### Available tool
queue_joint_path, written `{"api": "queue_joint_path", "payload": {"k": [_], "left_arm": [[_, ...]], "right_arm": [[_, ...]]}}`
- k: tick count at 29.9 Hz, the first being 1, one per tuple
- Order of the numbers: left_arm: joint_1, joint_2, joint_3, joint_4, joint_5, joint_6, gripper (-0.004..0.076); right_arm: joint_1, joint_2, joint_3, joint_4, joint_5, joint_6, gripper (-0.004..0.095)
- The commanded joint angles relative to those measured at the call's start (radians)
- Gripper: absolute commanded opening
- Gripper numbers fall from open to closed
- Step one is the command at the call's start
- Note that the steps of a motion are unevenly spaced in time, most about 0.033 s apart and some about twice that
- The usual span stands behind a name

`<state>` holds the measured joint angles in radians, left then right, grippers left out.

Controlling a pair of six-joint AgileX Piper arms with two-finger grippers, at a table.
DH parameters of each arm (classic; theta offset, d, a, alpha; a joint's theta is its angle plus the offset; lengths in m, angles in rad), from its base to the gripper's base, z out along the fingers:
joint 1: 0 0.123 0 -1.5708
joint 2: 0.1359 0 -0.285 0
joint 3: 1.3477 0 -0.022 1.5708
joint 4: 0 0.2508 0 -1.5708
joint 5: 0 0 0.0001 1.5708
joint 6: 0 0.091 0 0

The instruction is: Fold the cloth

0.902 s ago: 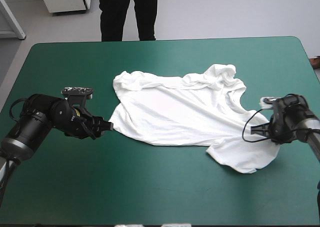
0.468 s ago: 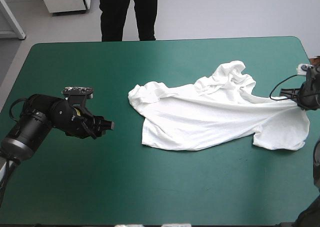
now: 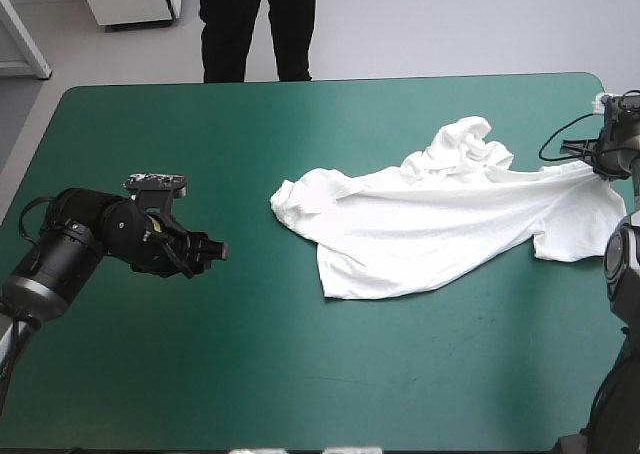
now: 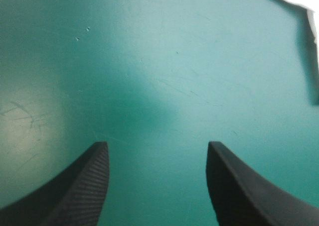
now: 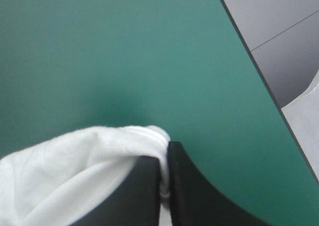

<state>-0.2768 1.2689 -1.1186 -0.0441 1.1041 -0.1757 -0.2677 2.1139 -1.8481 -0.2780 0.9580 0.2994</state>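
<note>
Two hands, one busy: the right hand (image 5: pixel 168 146) pinches the T-shirt (image 3: pixel 440 224), probably by a sleeve, at the right edge of the tabletop (image 3: pixel 300 374); the left hand (image 3: pixel 216 248) gapes empty. I'd pull low and evenly.

The left arm (image 3: pixel 75 244) is black, built of fat, glossy rounded drums; the right arm (image 3: pixel 618 259) looks the same. Fingers (image 4: pixel 92 181) are black curved fins, finely ribbed.
</note>
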Motion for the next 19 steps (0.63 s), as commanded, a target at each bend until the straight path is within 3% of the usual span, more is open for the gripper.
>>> {"api": "queue_joint_path", "payload": {"k": [1,4,6,9,11,16,19], "left_arm": [[-0.002,-0.028,-0.025,-0.016,-0.028,-0.01,0.0419],[-0.002,-0.028,-0.025,-0.016,-0.028,-0.01,0.0419],[-0.002,-0.028,-0.025,-0.016,-0.028,-0.01,0.0419],[-0.002,-0.028,-0.025,-0.016,-0.012,-0.01,0.0419],[-0.002,-0.028,-0.025,-0.016,-0.006,-0.006,0.0419],[-0.002,-0.028,-0.025,-0.016,-0.01,0.015,0.0419],[-0.002,-0.028,-0.025,-0.016,-0.011,0.031,0.0419]], "right_arm": [[-0.011,-0.053,-0.044,-0.041,-0.032,-0.011,-0.0016],[-0.015,-0.053,-0.044,0.03,-0.006,-0.076,0.0053],[-0.022,-0.053,-0.044,0.1,0.025,-0.1,0.0227],[-0.025,-0.074,-0.044,0.115,0.102,-0.079,0.0529],[-0.025,-0.105,-0.044,0.144,0.119,-0.084,0.0624],[-0.018,-0.226,-0.044,0.167,0.13,-0.093,0.0534],[-0.016,-0.308,-0.042,0.246,0.174,-0.139,0.0507]]}}
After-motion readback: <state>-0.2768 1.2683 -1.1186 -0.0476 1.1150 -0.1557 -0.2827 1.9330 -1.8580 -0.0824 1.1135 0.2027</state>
